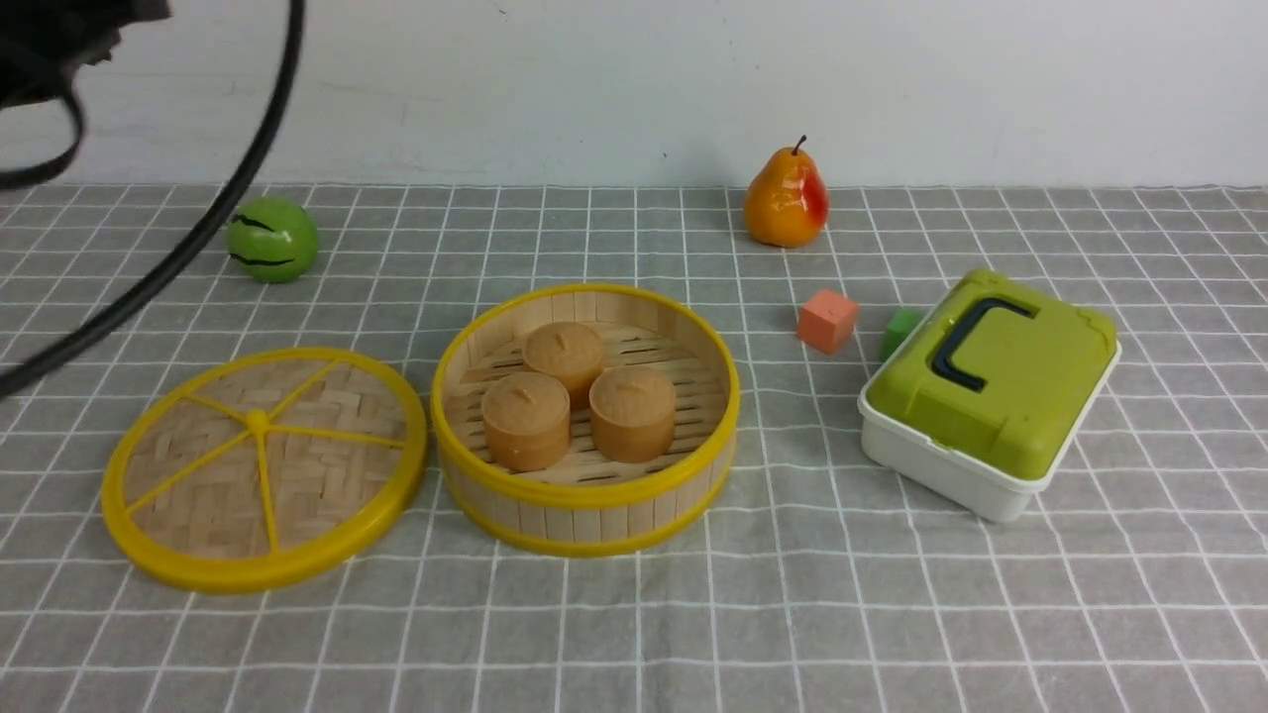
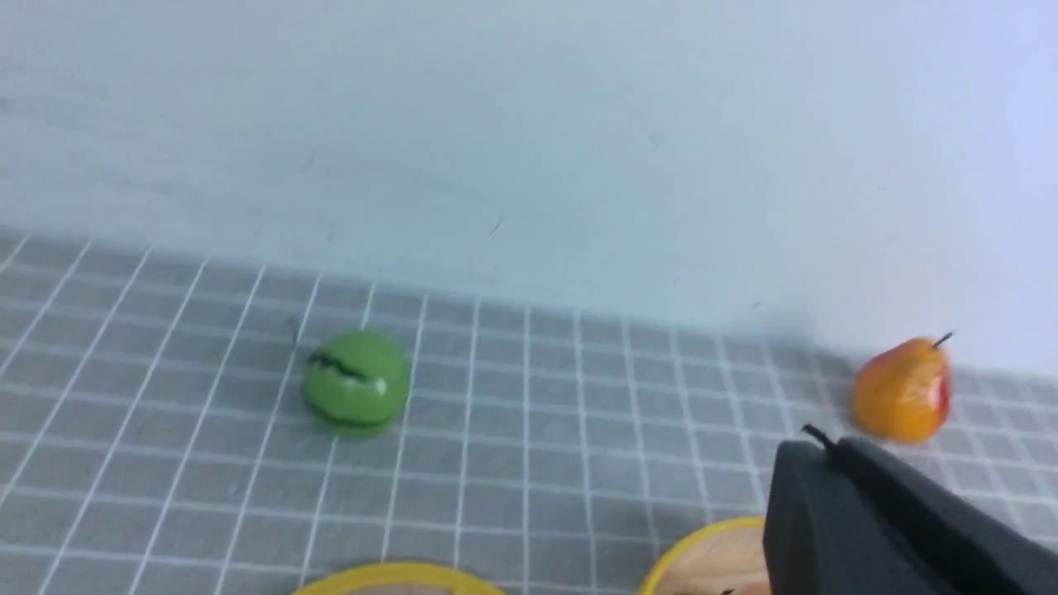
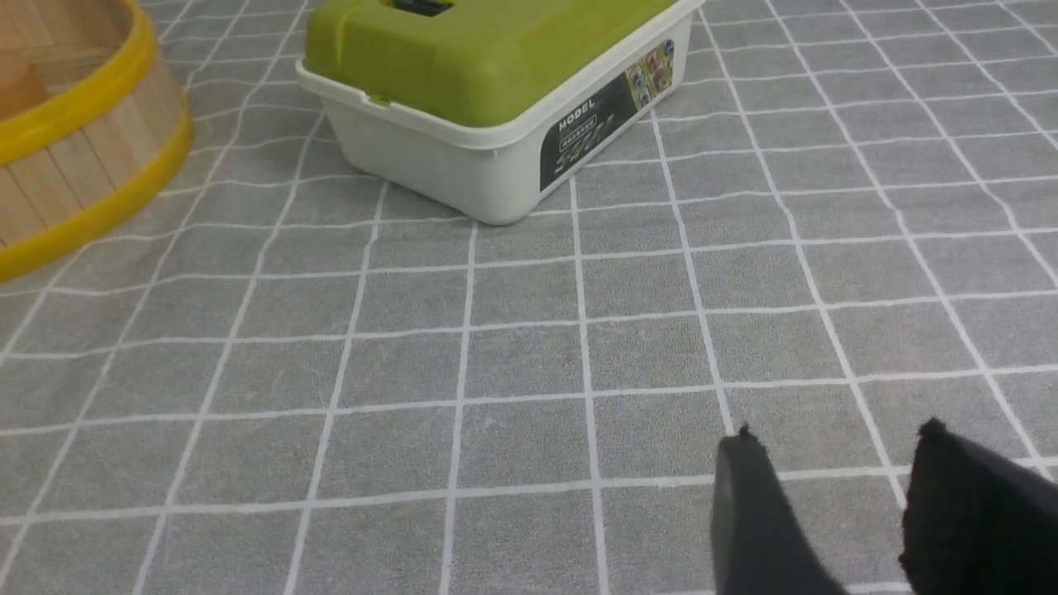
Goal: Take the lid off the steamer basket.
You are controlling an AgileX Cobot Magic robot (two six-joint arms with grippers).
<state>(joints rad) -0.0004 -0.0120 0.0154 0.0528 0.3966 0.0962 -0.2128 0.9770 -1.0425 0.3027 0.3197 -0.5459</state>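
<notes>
Landmark: the steamer basket (image 1: 584, 495), standing uncovered on the grey checked surface (image 1: 792, 614).

1. The lid (image 1: 265, 470) lies flat on the surface just to the left of the basket. I cannot tell whether the two yellow rims touch.
2. Inside the basket I see three brown round cakes (image 1: 566, 358) standing close together on the slatted floor.
3. A green ball (image 1: 272, 239) sits behind and to the left of the basket, well apart from it. A pear (image 1: 786, 198) stands upright behind and to the right of the basket, near the wall.
4. To the right of the basket lie an orange cube (image 1: 827, 321), then a green cube (image 1: 899, 330), then a white box (image 1: 991, 396) with a green top and dark handle.
5. Left fingers (image 2: 860, 512): dark in the left wrist view, high above the basket rim; they are shut on nothing. A black cable (image 1: 198, 238) hangs above and to the left of the basket.
6. Right fingers (image 3: 752, 512): spread apart, holding nothing, low over bare surface, on the far side of the box from the basket.
</notes>
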